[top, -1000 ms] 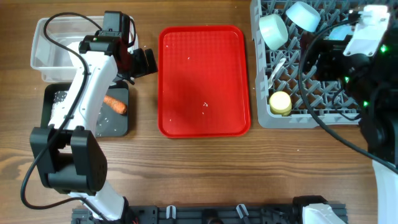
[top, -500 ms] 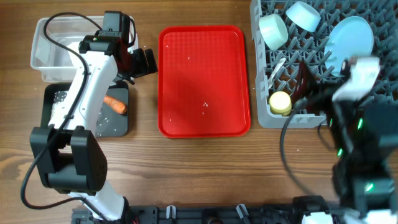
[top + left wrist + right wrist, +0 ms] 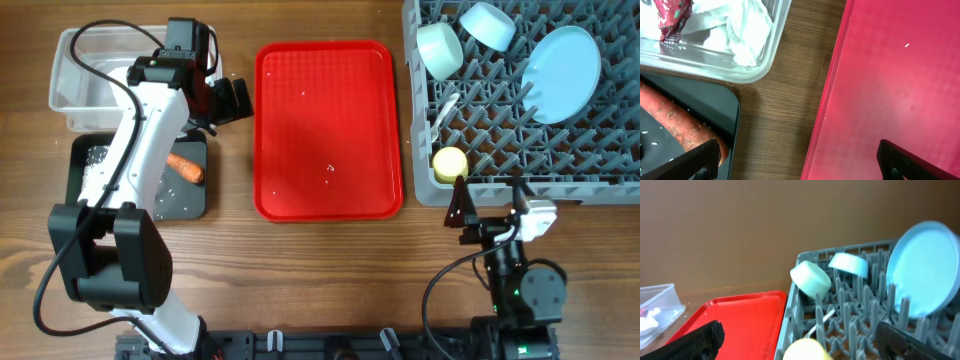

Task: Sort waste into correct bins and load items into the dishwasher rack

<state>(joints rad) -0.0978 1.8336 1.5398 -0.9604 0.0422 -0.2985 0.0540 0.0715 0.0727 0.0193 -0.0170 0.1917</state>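
here, the left gripper (image 3: 797,161) is held with its jaws wide apart and nothing between them, above the strip of wooden table (image 3: 785,100) between the bins and the red serving tray (image 3: 890,75). beside one fingertip the orange carrot (image 3: 675,122) is seen lying in the black tray (image 3: 705,100), with white rice grains (image 3: 95,155) scattered near it. ahead of that finger the clear tub (image 3: 767,55) is found, holding the crumpled napkin (image 3: 740,25) and the red wrapper (image 3: 672,12). the right gripper (image 3: 800,342) is likewise spread open and empty, just outside the dishwasher rack (image 3: 855,325). ahead of its jaws the yellow cup (image 3: 805,352), white spoon (image 3: 821,318), two mint bowls (image 3: 811,278) and pale-blue plate (image 3: 925,267) are seen among the pegs.
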